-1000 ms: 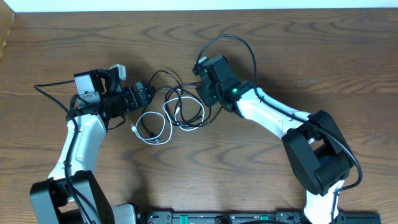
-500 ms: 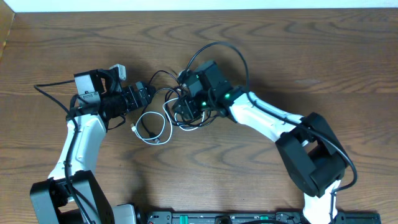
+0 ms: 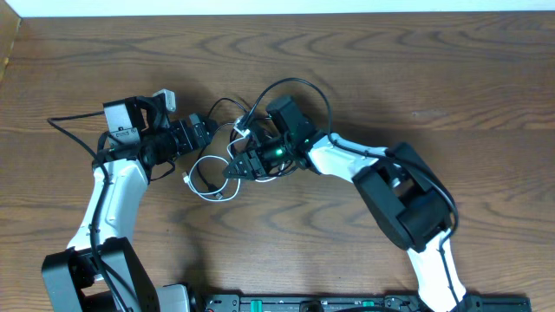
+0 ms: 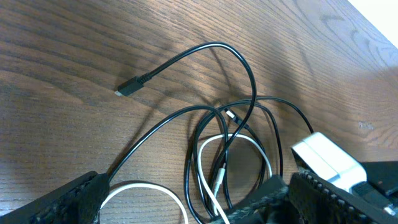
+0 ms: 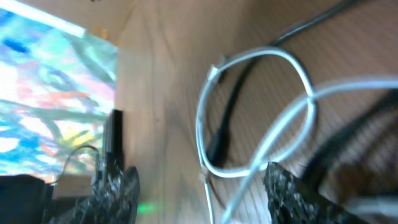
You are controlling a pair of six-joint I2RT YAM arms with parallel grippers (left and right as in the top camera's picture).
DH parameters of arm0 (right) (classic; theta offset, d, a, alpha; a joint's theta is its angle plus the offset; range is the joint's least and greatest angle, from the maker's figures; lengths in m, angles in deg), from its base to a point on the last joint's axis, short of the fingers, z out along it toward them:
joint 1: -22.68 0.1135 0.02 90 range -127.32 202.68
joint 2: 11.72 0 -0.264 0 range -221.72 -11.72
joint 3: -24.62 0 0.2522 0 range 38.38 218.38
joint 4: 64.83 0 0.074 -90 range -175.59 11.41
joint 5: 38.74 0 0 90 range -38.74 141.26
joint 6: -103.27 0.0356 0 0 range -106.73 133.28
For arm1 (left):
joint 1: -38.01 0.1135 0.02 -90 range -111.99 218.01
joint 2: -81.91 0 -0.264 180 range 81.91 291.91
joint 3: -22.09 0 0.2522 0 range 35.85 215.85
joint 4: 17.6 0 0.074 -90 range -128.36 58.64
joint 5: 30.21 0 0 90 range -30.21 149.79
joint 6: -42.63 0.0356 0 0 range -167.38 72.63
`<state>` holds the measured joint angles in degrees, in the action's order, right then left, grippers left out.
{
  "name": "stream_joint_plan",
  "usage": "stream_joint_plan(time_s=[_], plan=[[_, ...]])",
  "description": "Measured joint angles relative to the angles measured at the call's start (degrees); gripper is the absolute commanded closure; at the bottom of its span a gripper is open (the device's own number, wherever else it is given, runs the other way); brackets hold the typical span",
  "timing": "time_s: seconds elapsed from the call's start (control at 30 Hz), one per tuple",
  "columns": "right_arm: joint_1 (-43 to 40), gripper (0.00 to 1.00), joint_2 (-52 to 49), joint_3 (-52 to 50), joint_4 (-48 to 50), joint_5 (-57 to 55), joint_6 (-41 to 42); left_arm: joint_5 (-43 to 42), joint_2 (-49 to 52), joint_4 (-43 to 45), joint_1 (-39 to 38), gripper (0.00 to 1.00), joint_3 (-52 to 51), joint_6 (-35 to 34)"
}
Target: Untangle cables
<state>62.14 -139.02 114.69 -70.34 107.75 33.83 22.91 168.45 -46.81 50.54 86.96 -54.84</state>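
Note:
The white cable (image 3: 208, 196) and the black cable (image 3: 224, 102) lie tangled on the wooden table between my two arms. My left gripper (image 3: 199, 134) is open at the tangle's left edge. In the left wrist view the black cable (image 4: 249, 81) arcs away to a free plug (image 4: 127, 88), and white loops (image 4: 143, 185) lie between the spread fingers (image 4: 62, 202). My right gripper (image 3: 236, 166) hovers over the tangle's middle, open. Its blurred wrist view shows a white loop (image 5: 255, 106) and a black plug (image 5: 219, 140) below, with one white strand running between the fingers (image 5: 298, 193).
The right arm's own thick black wire (image 3: 299, 83) arches above its wrist. A white block (image 4: 326, 160) on the right arm shows close to my left gripper. Bare wooden table (image 3: 416, 69) stretches on all sides of the tangle.
My right arm has swung left and back over the tangle, and its jaws have widened. The left arm has stayed still.

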Motion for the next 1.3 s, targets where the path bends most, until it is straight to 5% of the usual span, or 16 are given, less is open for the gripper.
stream_joint_plan(time_s=[0.3,0.57,1.07,1.3], plan=[[0.11,0.49,-6.82,0.00,14.27,7.58,10.91,0.00,0.00,0.02,0.00,0.02,0.00,0.00],[-0.09,0.99,-8.09,0.00,19.21,8.11,16.15,0.00,0.00,0.02,0.00,0.02,0.00,0.00],[-0.37,0.98,2.43,-0.20,25.97,10.73,19.15,0.00,0.00,0.00,0.00,0.02,0.00,0.00],[-0.37,0.99,15.04,-0.02,9.31,6.69,12.66,0.00,0.00,0.00,0.00,0.02,0.00,0.00]])
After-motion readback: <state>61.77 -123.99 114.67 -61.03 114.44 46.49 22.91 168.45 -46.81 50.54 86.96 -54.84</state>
